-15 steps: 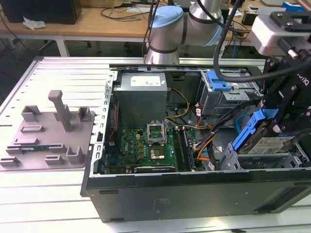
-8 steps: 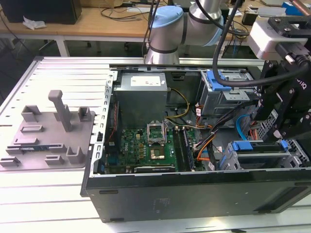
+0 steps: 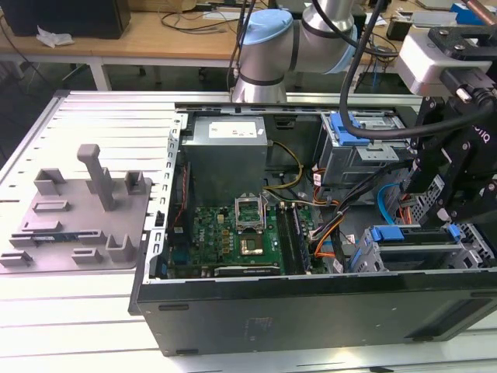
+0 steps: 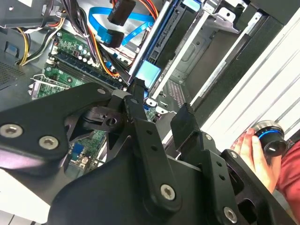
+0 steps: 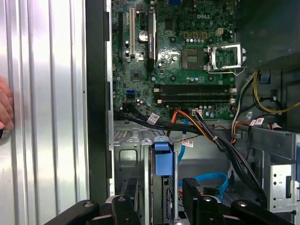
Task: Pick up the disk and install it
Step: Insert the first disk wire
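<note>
My gripper (image 3: 454, 214) hangs over the near corner of the open computer case (image 3: 311, 311), on the exterior view's right, just above the drive cage (image 3: 474, 252). My fingers (image 5: 192, 197) stand apart with nothing clamped between them, so I am open and carrying nothing.

The disk (image 5: 163, 161) is in that drive cage, standing on edge in a slot. What shows of it is mostly the bright blue bracket end and a thin strip of its edge. In both wrist views the blue end lies just ahead of my fingertips and in line with the gap between them. In the second wrist view one fingertip comes very close to it, but I cannot tell whether it touches.

Beyond the cage lies the green motherboard (image 3: 241, 229), with a blue cable (image 5: 206, 180) looping past the slot and a bundle of black and orange wires crossing above it.

The grey fixture (image 3: 78, 210) with its upright posts sits on the slatted metal table (image 3: 78, 326), well apart from me on the exterior view's left.

In the second wrist view a person's hand (image 4: 248, 152) rests outside the case wall, on a black knob (image 4: 271, 139) with a blue ring.
</note>
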